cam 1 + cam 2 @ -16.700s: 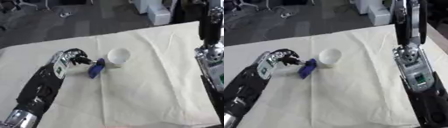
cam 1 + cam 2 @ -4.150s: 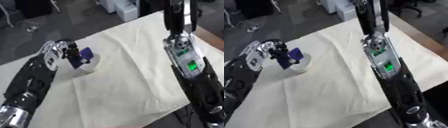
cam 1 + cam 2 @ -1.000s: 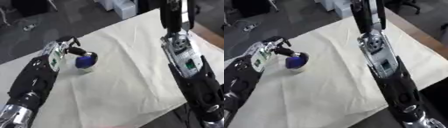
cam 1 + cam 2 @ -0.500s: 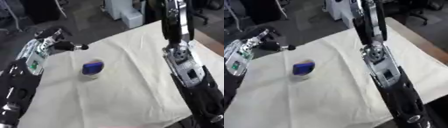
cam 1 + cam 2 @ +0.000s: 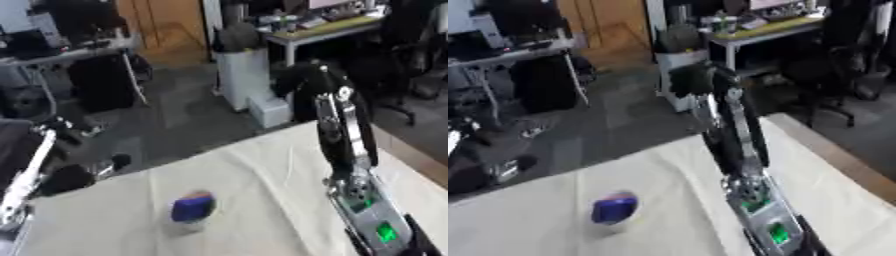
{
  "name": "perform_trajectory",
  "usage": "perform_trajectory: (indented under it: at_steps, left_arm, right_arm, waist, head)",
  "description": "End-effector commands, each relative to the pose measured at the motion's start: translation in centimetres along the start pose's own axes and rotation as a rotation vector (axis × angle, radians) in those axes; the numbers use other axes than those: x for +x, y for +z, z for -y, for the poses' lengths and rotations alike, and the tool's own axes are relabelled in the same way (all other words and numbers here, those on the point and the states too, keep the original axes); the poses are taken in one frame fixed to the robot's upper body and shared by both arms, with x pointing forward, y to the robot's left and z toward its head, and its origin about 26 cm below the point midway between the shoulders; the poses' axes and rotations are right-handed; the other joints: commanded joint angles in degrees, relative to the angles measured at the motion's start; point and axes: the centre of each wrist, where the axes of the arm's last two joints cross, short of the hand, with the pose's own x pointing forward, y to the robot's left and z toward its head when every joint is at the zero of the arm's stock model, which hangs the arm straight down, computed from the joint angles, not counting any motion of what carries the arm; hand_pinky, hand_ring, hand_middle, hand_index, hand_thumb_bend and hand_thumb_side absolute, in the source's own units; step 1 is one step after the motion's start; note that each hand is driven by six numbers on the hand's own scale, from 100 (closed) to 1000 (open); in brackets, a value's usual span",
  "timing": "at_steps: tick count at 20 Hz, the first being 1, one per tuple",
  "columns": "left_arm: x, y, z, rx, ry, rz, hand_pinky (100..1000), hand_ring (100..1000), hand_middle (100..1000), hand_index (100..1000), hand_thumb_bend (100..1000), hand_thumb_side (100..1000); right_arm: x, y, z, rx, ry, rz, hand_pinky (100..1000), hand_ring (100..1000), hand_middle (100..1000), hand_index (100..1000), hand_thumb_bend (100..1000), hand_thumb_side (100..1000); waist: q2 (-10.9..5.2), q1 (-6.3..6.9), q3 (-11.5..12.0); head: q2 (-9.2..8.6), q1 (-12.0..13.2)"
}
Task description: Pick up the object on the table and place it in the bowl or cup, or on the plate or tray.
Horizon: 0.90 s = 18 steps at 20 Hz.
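On cloth-covered bench (image 5: 262, 175): blue object (image 5: 192, 208) sits in white cup (image 5: 188, 226). Left hand (image 5: 74, 176) blurred, grip unclear; right hand raised.

**Around the table**

A cream cloth (image 5: 262, 200) covers the table, creased, with a wooden edge (image 5: 833, 160) bare along its right side. Beyond the far edge lies grey floor (image 5: 192, 115). A white desk (image 5: 341, 30) with clutter stands at the back right, a white bin (image 5: 241, 80) beside it, dark chairs (image 5: 824, 75) nearby.
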Motion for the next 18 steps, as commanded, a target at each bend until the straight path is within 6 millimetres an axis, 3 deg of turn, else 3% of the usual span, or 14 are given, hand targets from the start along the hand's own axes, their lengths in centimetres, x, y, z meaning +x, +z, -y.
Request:
perform_trajectory:
  at_steps: [1, 5, 12, 14, 18]
  left_arm:
    - [1.4, 1.4, -0.7, 0.124, 0.107, 0.089, 317, 418, 570, 642, 701, 639]
    - [1.8, 3.6, 0.0, 0.215, 0.249, 0.162, 333, 425, 579, 643, 708, 629]
    - [3.5, 3.7, 0.0, 0.148, 0.313, 0.268, 354, 468, 628, 663, 697, 647]
    - [3.6, 3.7, -0.1, 0.124, 0.329, 0.27, 357, 474, 640, 671, 698, 652]
    - [4.8, 2.9, -0.7, 0.091, 0.342, 0.318, 377, 490, 649, 665, 702, 647]
  right_arm:
    - [0.3, -0.3, 0.7, -0.001, 0.016, 0.044, 514, 533, 546, 657, 100, 904]
    - [0.0, 0.1, 1.1, -0.011, 0.011, 0.082, 512, 529, 546, 658, 100, 913]
    - [-0.1, 0.7, 1.1, 0.011, 0.01, 0.077, 510, 528, 547, 660, 100, 922]
    - [-0.1, 0.6, 1.0, 0.01, 0.002, 0.082, 511, 528, 547, 660, 100, 921]
    - [0.1, -0.2, 1.4, -0.02, 0.004, 0.114, 514, 528, 547, 658, 100, 908]
  waist:
    - [0.07, -0.66, 1.0]
    - [0.8, -1.9, 3.3]
    - [1.37, -2.42, 4.9]
    - [1.6, -2.38, 5.2]
    - [1.76, -2.37, 5.5]
  head:
    - [-5.48, 2.3]
    - [-10.7, 4.3]
    - [-17.63, 6.8]
    - [-18.81, 7.2]
    - [-18.13, 6.6]
